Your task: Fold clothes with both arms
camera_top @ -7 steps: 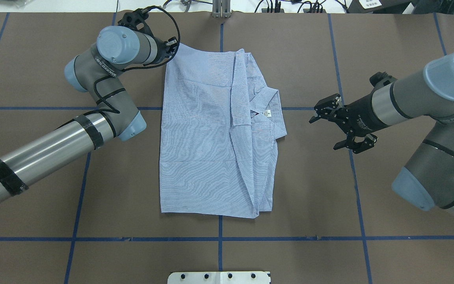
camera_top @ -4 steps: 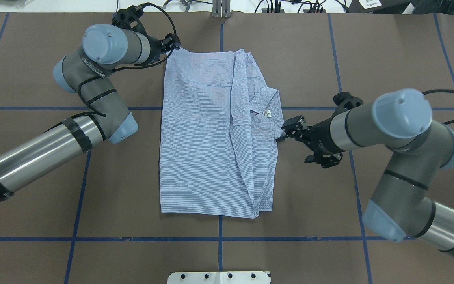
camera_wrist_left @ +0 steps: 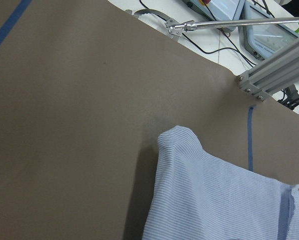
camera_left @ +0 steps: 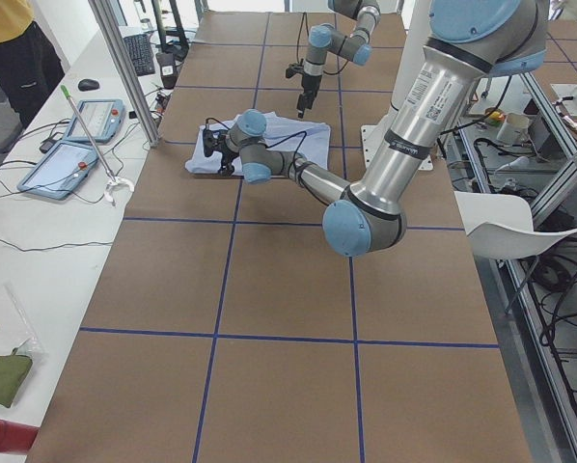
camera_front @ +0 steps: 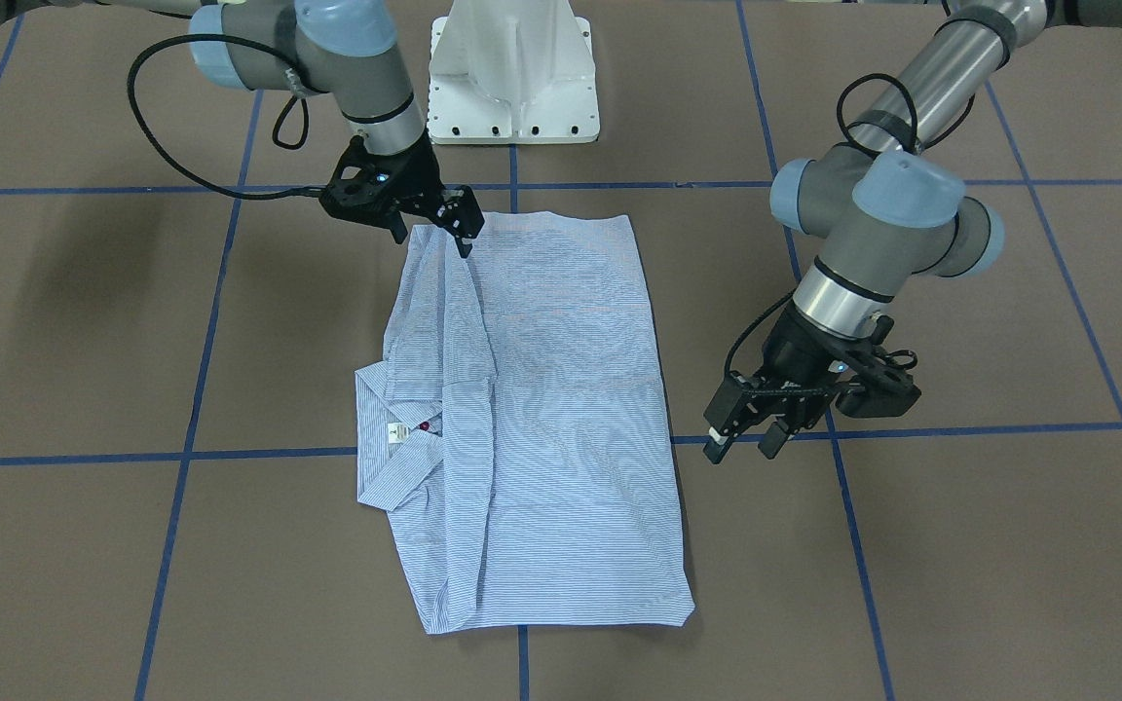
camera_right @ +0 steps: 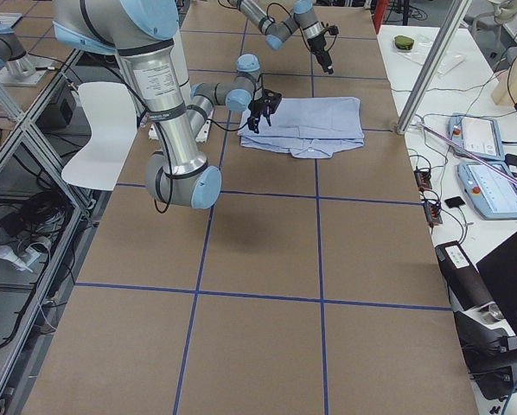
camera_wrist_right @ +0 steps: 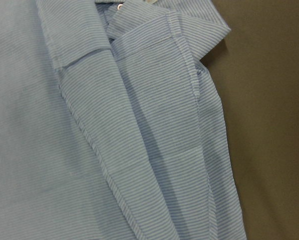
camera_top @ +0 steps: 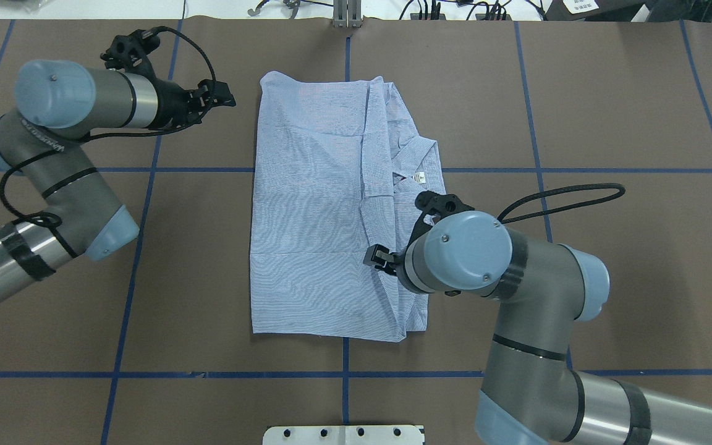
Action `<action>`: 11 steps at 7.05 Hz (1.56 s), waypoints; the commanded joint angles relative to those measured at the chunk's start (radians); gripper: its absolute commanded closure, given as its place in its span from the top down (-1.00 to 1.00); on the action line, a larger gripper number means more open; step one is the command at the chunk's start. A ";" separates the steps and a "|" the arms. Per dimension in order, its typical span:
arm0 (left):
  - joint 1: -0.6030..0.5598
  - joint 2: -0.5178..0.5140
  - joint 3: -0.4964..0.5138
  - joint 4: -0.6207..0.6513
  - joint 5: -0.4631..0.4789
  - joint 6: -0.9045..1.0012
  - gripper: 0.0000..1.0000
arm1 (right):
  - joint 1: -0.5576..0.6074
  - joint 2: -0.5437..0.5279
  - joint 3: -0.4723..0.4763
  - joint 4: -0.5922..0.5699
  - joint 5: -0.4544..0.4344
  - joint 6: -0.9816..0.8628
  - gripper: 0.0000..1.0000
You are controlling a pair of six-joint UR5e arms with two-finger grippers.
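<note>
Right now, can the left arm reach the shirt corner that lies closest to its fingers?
Probably yes. The left arm's fingers are open beside the striped shirt's corner, with only bare table between them. The right arm's fingers are over the opposite side, out of the way.

- The shirt [camera_top: 319, 235], light blue with fine white stripes, lies folded flat, its collar [camera_top: 421, 157] at three o'clock.
- My right arm [camera_top: 535, 296] hangs over its four-o'clock edge; my left arm [camera_top: 65, 185] is off at ten o'clock.

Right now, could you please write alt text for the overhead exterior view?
A folded light blue striped shirt lies on the table; the right gripper hangs over its right side, the left gripper off its far-left corner.
</note>
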 commanded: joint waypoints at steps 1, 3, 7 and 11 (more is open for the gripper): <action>-0.006 0.100 -0.100 0.000 -0.010 0.061 0.73 | -0.039 0.123 -0.047 -0.230 -0.039 -0.221 1.00; -0.006 0.100 -0.100 -0.001 -0.009 0.061 0.74 | -0.056 0.191 -0.114 -0.353 -0.079 -0.415 1.00; -0.006 0.102 -0.109 -0.001 -0.010 0.055 0.74 | -0.064 0.179 -0.194 -0.355 -0.101 -0.561 1.00; -0.006 0.106 -0.109 -0.001 -0.009 0.050 0.73 | 0.049 0.017 -0.059 -0.360 -0.098 -0.703 1.00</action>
